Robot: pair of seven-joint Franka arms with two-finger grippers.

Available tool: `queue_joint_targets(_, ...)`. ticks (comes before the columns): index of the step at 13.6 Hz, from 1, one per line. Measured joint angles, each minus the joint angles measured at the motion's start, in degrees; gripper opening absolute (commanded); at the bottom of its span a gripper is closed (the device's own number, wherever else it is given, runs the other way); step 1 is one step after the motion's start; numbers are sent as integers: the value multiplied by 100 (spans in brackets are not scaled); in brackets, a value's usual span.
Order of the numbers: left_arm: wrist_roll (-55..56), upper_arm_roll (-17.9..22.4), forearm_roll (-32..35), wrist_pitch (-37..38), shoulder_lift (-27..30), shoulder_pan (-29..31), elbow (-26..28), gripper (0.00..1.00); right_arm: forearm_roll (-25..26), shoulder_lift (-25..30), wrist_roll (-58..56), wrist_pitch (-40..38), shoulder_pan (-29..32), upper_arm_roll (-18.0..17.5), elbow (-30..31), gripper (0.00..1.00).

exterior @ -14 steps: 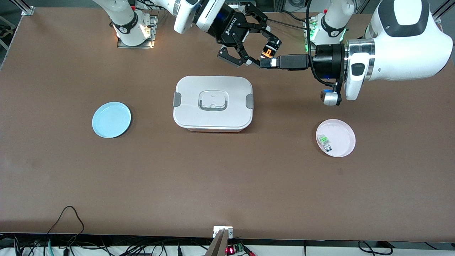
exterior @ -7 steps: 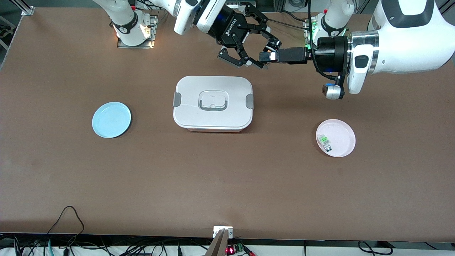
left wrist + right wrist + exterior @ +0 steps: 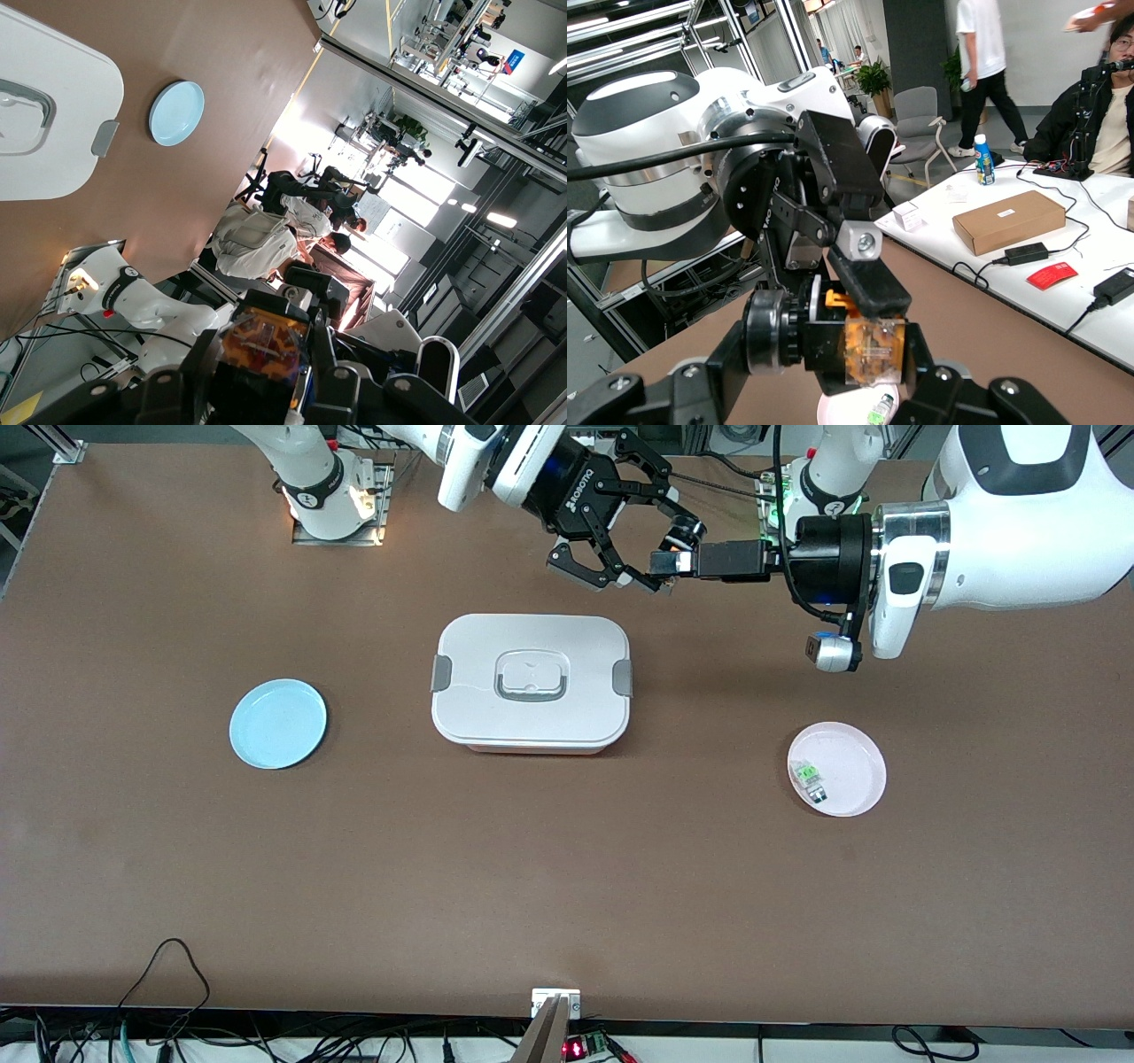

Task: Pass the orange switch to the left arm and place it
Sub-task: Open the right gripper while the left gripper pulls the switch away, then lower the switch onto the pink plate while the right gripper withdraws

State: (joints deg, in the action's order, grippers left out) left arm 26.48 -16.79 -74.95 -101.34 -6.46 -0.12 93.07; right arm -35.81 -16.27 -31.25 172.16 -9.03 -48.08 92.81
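Note:
The orange switch (image 3: 680, 537) hangs in the air over the bare table, between the box (image 3: 530, 684) and the robots' bases. My left gripper (image 3: 666, 563) is shut on it, with its fingers on the orange-and-clear body (image 3: 264, 341). My right gripper (image 3: 671, 556) is closed on the switch, with one finger on each side of it and the black cylindrical part toward one finger. In the right wrist view the right gripper (image 3: 830, 388) has its jaws closed on the switch. The box lies closed on the table, below both grippers and apart from them.
A blue plate (image 3: 277, 723) lies toward the right arm's end of the table. A pink plate (image 3: 852, 762) toward the left arm's end holds a small green-and-clear component (image 3: 808, 775). The box (image 3: 44, 115) and blue plate (image 3: 176, 112) also show in the left wrist view.
My left gripper has moved a little toward the robots' bases and closed on the switch, which the right gripper holds. The right gripper has barely moved and stays closed on the switch.

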Motion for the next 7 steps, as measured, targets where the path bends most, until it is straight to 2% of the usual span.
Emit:
queue_joint_targets(5,8,80,12,240,-3,542,6,0,1,-5,174,27,7,13,-20,100)
queue_joint_targets(7,-11,88,249,350,-20,693,14,0,0,-1,198,24,8,15,-20,100)
